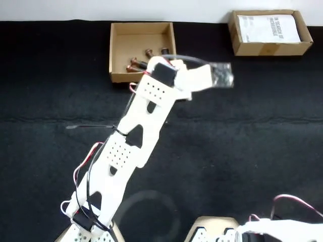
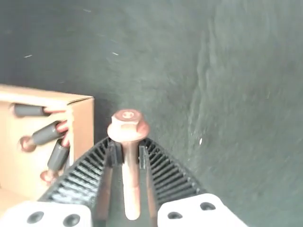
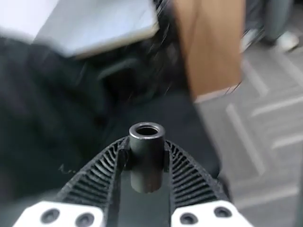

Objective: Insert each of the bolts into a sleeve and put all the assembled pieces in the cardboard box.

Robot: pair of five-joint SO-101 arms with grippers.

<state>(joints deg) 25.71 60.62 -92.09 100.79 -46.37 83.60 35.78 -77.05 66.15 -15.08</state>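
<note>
We see the left gripper [image 2: 127,152] pinching a copper bolt [image 2: 128,126]. Its ribbed fingers [image 2: 94,163] are pressed against the shank, and the flanged head stands out past their tips. The left arm [image 1: 146,111] stretches from the near left corner of the bench [image 1: 242,146] towards the far edge. The bolt hangs over the black cloth just beside the cardboard box [image 1: 117,50], outside its wall [image 2: 80,118].

The box sits at the far edge, left of the middle. Inside it lie assembled pieces [image 1: 140,63]. We count three of them in the left wrist view [image 2: 49,133], dark sleeves with copper bolt ends showing.

The right gripper [image 3: 146,147] is clamped on a dark sleeve [image 3: 147,163], whose open bore faces away from the wrist. The right arm [image 1: 282,231] is raised at the near right corner of the bench (we cannot tell what is under the sleeve, as the background there is blurred).

A second box [image 1: 262,49] stands at the far right corner with a printed sheet [image 1: 267,27] in it.
</note>
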